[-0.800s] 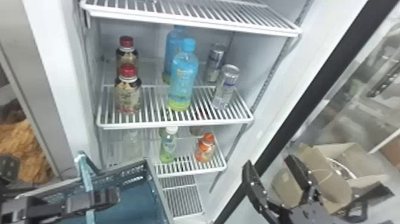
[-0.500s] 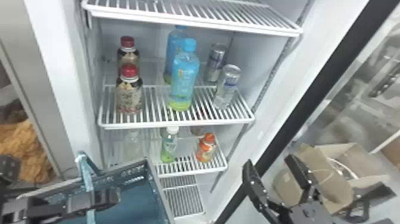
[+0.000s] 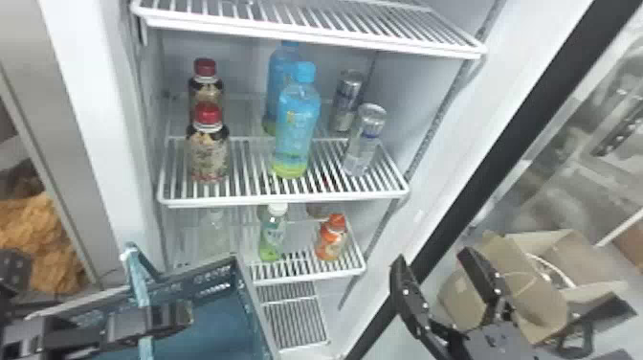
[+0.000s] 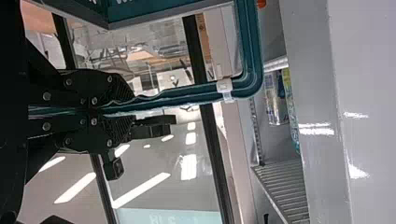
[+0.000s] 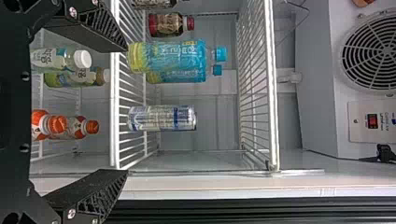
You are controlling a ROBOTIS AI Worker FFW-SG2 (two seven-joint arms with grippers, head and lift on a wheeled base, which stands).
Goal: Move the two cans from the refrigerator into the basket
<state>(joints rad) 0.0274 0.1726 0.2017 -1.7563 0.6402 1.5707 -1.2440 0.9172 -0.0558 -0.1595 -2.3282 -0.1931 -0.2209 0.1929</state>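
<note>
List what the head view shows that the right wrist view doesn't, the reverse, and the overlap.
Head view: blue-green plastic basket, the left gripper at its edge, and the brown cardboard box at right.

Right wrist view: round slatted fan grille and the small light panel with a red display.

Both: front silver metal can, front blue plastic bottle and red-capped dark bottle on the white wire shelf; orange plastic bottle; open right gripper.
</note>
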